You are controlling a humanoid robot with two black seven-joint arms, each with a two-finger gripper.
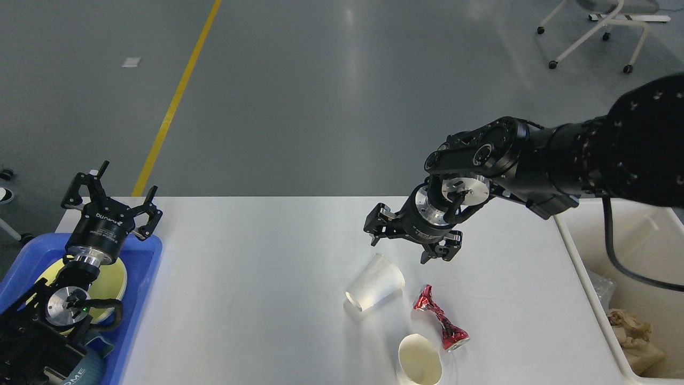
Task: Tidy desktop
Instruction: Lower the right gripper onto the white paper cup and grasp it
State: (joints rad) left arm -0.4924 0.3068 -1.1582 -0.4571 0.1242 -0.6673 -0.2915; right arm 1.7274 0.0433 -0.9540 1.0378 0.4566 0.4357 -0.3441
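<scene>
From my remote seat I see a grey, smooth floor [331,96] filling the upper part of the view, with soft streaks of overhead light reflected on it. A yellow line [173,101] runs diagonally across it on the left. A small pale square plate [131,63] sits in the floor to the left of that line. At upper right stands a white wheeled chair base [593,32] on castors.

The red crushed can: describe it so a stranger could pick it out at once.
Start at the white desktop and go to its near right part, short of the cream bin. The can lies flat there between two pale cups. It alone is shiny red, twisted and pinched thin at the middle.
</scene>
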